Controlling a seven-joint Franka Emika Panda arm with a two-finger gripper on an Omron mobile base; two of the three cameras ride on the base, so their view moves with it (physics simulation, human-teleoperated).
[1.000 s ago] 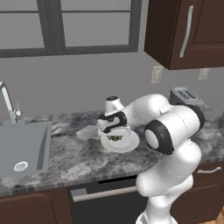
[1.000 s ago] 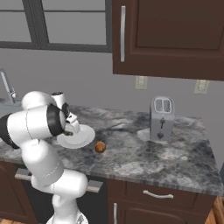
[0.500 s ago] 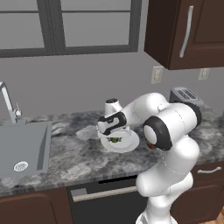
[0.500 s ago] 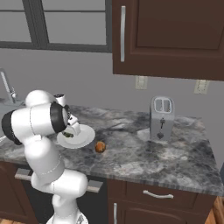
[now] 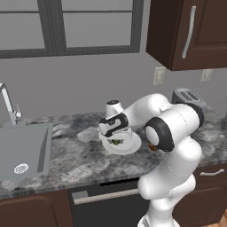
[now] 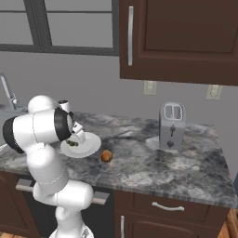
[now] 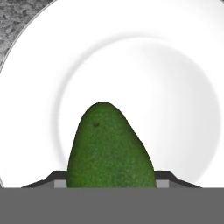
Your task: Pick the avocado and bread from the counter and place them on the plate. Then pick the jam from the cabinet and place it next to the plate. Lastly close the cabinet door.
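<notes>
The robot's two-finger gripper (image 5: pixel 116 138) hangs low over the round, plain white, shallow plate (image 5: pixel 133 144), its dark finger tips flanking the dark-green pear-shaped avocado (image 7: pixel 110 148), which sits between them over the plate's inner well. Whether the fingers pinch the fruit or stand just off its sides cannot be told from the pictures. In the hand view, bare white plate (image 7: pixel 144 70) spreads above the avocado and to its left and right, with a sliver of stone past the rim at the upper left.

In the right base view the small brown-orange chunk of bread (image 6: pixel 106 156) lies on the worktop just beside the plate (image 6: pixel 90 146), apart from its rim. Open stone runs from there toward the silver two-slot toaster (image 6: pixel 172 126), well apart near the back wall.

The grey-and-white marbled stone counter (image 5: pixel 75 155) tops dark brown lower cupboards. A grey sink (image 5: pixel 22 148) with a slim tap is set in at the arm's left, well clear of the plate. Above the toaster hangs the dark brown wooden upper cabinet (image 6: pixel 186 42); its panelled cabinet door (image 6: pixel 135 37) with a long vertical silver bar handle looks closed. A dark-framed window (image 5: pixel 66 24) fills the wall above the sink.
</notes>
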